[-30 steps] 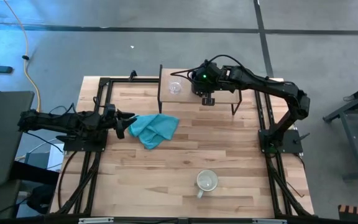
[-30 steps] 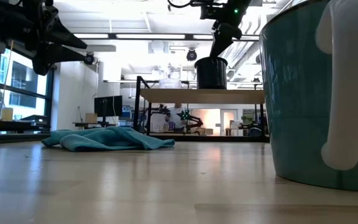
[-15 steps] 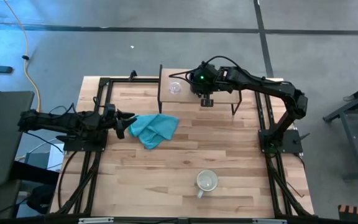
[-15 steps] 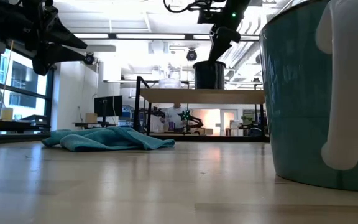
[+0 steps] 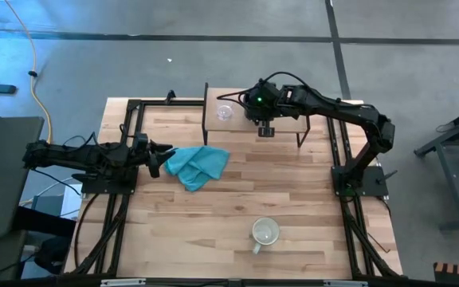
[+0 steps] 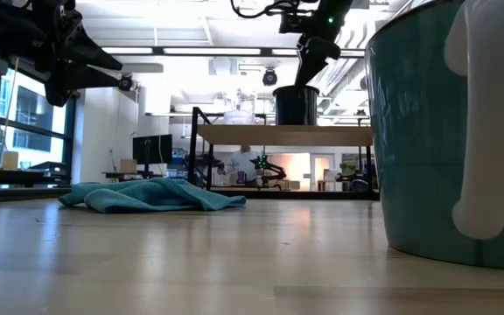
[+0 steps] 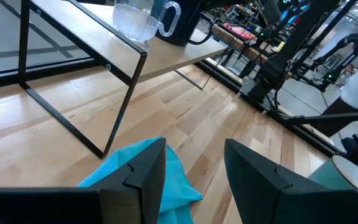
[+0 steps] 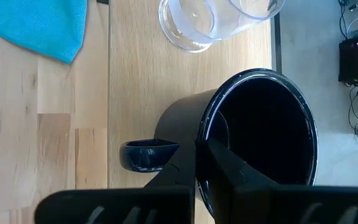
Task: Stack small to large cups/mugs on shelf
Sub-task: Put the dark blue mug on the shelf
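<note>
My right gripper (image 8: 197, 163) is clamped shut on the rim of the black handled mug (image 8: 247, 140), one finger inside the wall and one outside. I have that mug on the low light-wood shelf with thin black metal legs (image 5: 245, 121), which I will use as my landmark. In the low view the black mug (image 6: 295, 105) appears to sit on the shelf board (image 6: 283, 134), though I cannot tell whether its base is fully in contact. Its handle points off the side of the mug, toward the front edge of the shelf.

The small clear glass cup (image 5: 225, 112) stands on the same shelf, just beside the black mug, toward the end of the shelf nearer my left arm. They look close but apart in the right wrist view.

My left gripper (image 5: 159, 156) waits off the shelf, well to that same side and nearer the front of the table, with its fingers (image 7: 143, 176) standing apart and holding nothing. It hovers at the edge of a crumpled teal cloth (image 5: 198, 166), which lies on the tabletop in front of the shelf.

The teal-green mug with a white handle stands upright on the wooden tabletop (image 5: 293, 199), well in front of the shelf.
</note>
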Controlling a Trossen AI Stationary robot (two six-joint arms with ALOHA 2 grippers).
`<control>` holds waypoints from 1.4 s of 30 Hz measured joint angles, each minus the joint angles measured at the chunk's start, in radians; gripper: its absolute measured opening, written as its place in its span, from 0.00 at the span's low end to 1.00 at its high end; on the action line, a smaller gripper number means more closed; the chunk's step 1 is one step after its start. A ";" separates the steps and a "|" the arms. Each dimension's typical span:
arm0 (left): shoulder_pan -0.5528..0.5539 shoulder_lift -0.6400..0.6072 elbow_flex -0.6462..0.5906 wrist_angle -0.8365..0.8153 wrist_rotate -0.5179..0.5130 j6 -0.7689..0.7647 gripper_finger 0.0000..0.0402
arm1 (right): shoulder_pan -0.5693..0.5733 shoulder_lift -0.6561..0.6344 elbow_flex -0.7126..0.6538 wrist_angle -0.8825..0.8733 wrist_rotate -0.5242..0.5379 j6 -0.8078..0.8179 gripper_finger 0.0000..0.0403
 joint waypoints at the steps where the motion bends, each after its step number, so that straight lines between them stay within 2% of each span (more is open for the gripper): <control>1: 0.000 0.000 0.000 0.000 0.000 0.000 0.38 | 0.000 0.000 0.000 -0.001 -0.001 0.000 0.00; 12: 0.000 0.000 0.000 -0.001 0.000 -0.001 0.38 | -0.001 -0.001 0.000 -0.012 -0.030 0.012 0.01; 23: 0.000 0.000 0.000 -0.001 0.000 -0.001 0.38 | 0.000 0.004 -0.004 -0.038 -0.072 0.035 0.10; 42: 0.000 0.000 0.000 -0.001 0.000 -0.007 0.38 | 0.000 0.003 -0.003 -0.036 -0.061 0.034 0.10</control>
